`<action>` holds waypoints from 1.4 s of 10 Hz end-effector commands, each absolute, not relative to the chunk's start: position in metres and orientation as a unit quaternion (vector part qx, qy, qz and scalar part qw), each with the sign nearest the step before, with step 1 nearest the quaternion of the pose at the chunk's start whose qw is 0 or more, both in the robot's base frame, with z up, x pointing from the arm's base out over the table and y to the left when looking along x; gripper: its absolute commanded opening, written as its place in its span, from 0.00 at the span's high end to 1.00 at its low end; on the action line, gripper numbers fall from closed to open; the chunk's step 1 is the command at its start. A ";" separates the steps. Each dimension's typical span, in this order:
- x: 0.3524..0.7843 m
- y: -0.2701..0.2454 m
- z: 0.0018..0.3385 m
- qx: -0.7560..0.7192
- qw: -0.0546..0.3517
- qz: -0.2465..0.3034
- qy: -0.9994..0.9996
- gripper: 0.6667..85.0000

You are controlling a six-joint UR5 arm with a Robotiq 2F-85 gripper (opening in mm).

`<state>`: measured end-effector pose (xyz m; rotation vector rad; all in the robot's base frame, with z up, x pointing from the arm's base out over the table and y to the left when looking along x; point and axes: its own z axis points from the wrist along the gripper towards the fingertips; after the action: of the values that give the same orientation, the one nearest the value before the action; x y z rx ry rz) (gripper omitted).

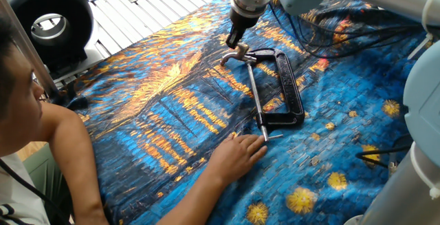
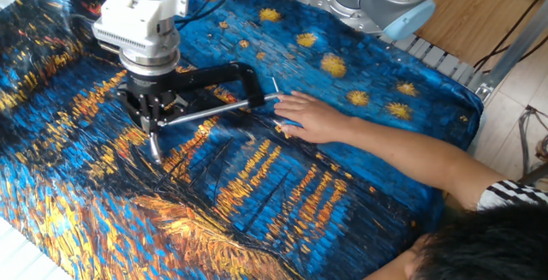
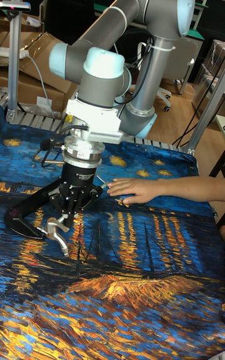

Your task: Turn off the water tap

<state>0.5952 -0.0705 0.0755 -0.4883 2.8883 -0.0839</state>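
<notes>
While one hand [image 2: 310,116] steadies one clamp [image 1: 287,91], fingers [image 2: 150,119] clamped on its curved end piece [image 1: 232,58].

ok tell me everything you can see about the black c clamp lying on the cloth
The black C-shaped metal clamp lies flat on the blue and orange painted cloth. A long silver screw rod runs across its open side, with a small crossbar at one end and a curved silver end piece at the other. The robot's hand is down at the curved end; its grip is unclear. A person's hand rests on the cloth beside the crossbar end.
</notes>
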 end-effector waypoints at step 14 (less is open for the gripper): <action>0.445 -0.104 0.138 0.082 -0.001 0.032 0.996 0.99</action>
<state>0.4525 -0.0942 0.1282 0.1466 3.1570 0.0765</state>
